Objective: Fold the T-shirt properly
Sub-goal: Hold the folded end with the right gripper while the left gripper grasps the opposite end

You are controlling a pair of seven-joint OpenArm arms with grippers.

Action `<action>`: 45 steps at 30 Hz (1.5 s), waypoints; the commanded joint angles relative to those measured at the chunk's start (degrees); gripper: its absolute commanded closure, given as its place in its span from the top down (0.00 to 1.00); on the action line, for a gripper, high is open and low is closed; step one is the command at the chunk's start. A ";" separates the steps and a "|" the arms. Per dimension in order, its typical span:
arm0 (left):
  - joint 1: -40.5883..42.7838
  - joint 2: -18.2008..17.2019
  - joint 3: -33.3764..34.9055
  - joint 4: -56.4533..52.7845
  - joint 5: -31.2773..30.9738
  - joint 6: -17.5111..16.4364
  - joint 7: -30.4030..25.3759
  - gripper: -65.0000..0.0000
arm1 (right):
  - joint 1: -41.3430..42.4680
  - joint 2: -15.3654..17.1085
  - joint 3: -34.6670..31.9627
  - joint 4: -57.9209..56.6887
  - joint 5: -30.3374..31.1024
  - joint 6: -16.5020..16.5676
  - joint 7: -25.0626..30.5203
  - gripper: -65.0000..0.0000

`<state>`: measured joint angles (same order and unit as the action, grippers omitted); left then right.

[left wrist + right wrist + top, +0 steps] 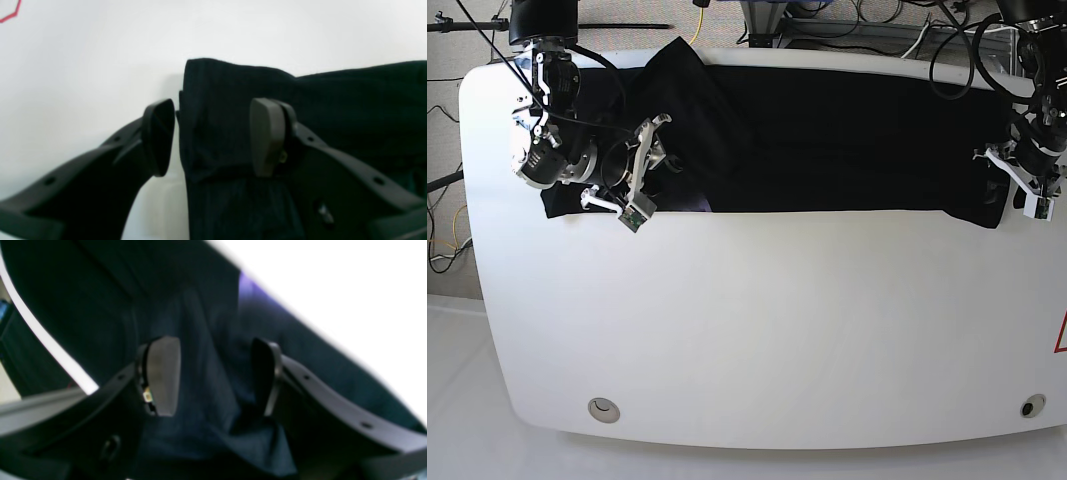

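One T-shirt (827,140), black, lies stretched along the table's (757,330) far edge. Two grippers work it: left gripper (213,136) gapes half open astride one end, right gripper (217,376) spread over cloth at the other.

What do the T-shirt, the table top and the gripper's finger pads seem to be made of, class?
T-shirt: soft matte black cloth, probably knit; it creases and drapes. Table: smooth white hard board, maybe laminate; slight sheen, rounded corners. Left gripper finger pads: dull grey, rubbery-looking, on black moulded plastic arms.
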<state>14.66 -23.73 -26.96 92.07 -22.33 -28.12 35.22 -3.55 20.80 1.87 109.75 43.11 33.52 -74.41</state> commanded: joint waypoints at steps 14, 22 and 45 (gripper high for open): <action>-1.40 -1.35 -0.32 -0.06 -0.60 -0.20 -1.02 0.53 | -2.44 -0.08 1.36 1.72 0.96 0.46 1.55 0.51; -0.80 -1.35 -0.11 -0.40 -0.55 -0.40 -0.86 0.52 | -1.63 -3.06 1.34 2.11 -6.16 0.49 3.56 0.31; -2.76 1.87 1.06 -5.95 1.10 -2.07 -8.03 0.14 | 1.34 -6.27 1.35 -16.65 -11.91 1.89 12.30 0.00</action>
<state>13.19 -21.23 -24.82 87.59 -20.88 -30.39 26.24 -3.42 13.28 2.94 94.98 31.68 35.03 -62.52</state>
